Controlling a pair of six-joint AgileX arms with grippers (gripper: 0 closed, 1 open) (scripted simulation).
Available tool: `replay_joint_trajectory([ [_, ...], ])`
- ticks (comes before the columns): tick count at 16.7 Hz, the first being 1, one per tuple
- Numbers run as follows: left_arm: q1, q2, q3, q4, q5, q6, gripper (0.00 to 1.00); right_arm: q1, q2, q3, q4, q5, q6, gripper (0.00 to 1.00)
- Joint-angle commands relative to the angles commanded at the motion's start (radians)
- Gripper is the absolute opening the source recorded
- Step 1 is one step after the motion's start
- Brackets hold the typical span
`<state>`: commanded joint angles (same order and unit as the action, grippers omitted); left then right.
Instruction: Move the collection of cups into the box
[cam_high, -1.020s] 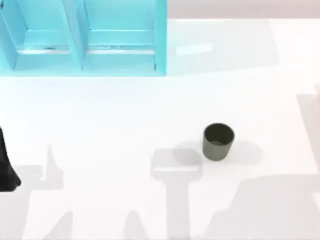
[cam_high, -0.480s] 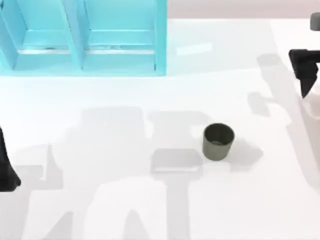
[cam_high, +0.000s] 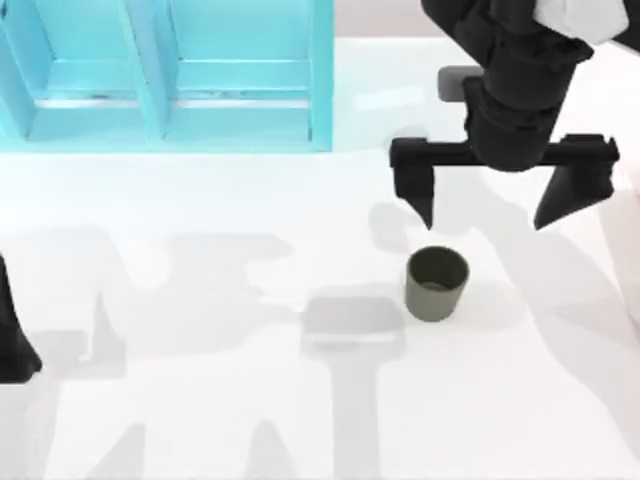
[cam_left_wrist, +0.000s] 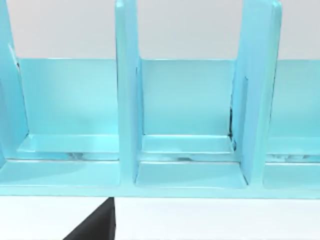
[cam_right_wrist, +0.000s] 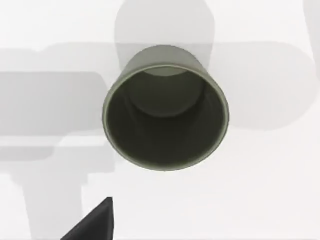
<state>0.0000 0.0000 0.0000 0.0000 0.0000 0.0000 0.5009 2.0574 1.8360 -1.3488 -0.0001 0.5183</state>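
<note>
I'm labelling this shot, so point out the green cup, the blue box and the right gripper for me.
green cup (cam_high: 437, 285): top view, on its dark inside just below the rim.
blue box (cam_high: 321, 75): top view, on its right outer wall.
right gripper (cam_high: 490, 212): top view, midway between its two wide-open fingertips, above the table.

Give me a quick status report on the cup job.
Right gripper open, above the table just behind the olive-green cup. Cup upright, untouched, not in the blue box. Left arm parked at left edge. Nothing in the way.
</note>
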Motion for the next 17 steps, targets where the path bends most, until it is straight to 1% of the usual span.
replay_joint_trajectory([
  [6, 0.0, 0.0, 0.0, 0.0, 0.0, 0.0, 1.0, -0.002, 0.0, -0.018, 0.014, 0.0, -0.001, 1.0],
  [8, 0.0, 0.0, 0.0, 0.0, 0.0, 0.0, 1.0, -0.001, 0.01, -0.069, 0.07, 0.0, -0.001, 1.0],
  [13, 0.0, 0.0, 0.0, 0.0, 0.0, 0.0, 1.0, 0.002, 0.054, -0.248, 0.312, 0.0, 0.003, 1.0],
  [15, 0.0, 0.0, 0.0, 0.0, 0.0, 0.0, 1.0, 0.003, 0.065, -0.293, 0.359, 0.001, 0.004, 1.0],
  [17, 0.0, 0.0, 0.0, 0.0, 0.0, 0.0, 1.0, 0.003, 0.067, -0.3, 0.367, 0.001, 0.004, 1.0],
])
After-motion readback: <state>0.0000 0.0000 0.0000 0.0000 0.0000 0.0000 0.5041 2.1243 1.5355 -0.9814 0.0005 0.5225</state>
